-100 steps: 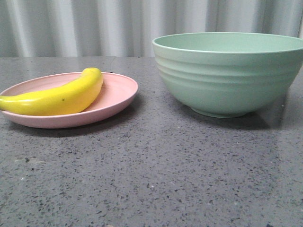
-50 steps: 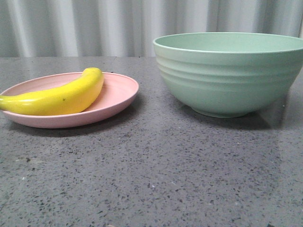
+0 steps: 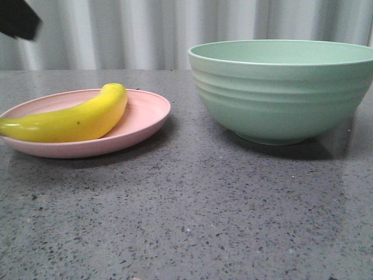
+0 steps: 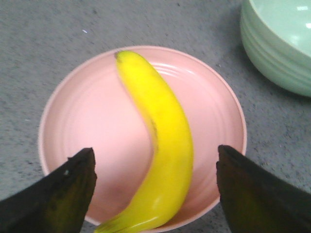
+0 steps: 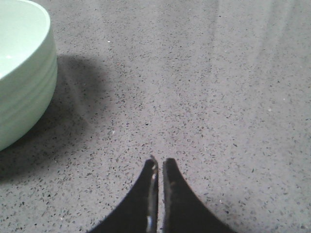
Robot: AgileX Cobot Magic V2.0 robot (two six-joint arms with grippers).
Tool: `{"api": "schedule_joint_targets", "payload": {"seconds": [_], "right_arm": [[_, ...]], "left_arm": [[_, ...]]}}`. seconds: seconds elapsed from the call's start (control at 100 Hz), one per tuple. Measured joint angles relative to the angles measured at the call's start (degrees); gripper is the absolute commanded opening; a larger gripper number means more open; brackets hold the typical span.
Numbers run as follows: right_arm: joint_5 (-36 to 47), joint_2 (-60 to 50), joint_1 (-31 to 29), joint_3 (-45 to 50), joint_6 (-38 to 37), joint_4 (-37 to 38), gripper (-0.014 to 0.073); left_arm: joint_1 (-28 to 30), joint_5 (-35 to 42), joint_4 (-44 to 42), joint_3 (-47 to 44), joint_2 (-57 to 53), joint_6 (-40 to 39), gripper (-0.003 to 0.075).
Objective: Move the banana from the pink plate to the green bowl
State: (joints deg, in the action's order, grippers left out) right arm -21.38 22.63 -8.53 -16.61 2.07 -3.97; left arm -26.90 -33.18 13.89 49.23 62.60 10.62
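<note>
While the smooth yellow curved banana lies on the round pale-pink plate, the left gripper is wide above it, the right gripper pinched together.

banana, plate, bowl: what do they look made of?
Banana: probably a plastic replica; its skin is uniformly glossy with hardly a blemish, though a real one can't be ruled out.
Plate: matte pale pink, faint concentric ridges, no glaze shine; looks like molded plastic or fiber composite.
Bowl: matte mint green with molded ridges; likely the same material.

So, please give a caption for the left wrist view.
Open left end effector above the banana on the plate, bowl nearby.
</note>
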Motion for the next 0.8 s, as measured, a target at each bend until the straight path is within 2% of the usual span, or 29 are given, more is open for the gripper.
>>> {"api": "schedule_joint_targets", "payload": {"seconds": [0.18, 0.37, 0.8], "right_arm": [[0.0, 0.0, 0.0, 0.0, 0.0, 0.0, -0.0062], [0.09, 0.0, 0.0, 0.0, 0.0, 0.0, -0.0062], [0.09, 0.0, 0.0, 0.0, 0.0, 0.0, -0.0062]], "left_arm": [[-2.17, -4.85, 0.0, 4.4, 10.6, 0.9, 0.0473], [-2.43, -5.61, 0.0, 6.58, 17.67, 0.98, 0.0473], [-2.43, -4.98, -0.07, 7.75, 22.02, 1.11, 0.0465]]}}
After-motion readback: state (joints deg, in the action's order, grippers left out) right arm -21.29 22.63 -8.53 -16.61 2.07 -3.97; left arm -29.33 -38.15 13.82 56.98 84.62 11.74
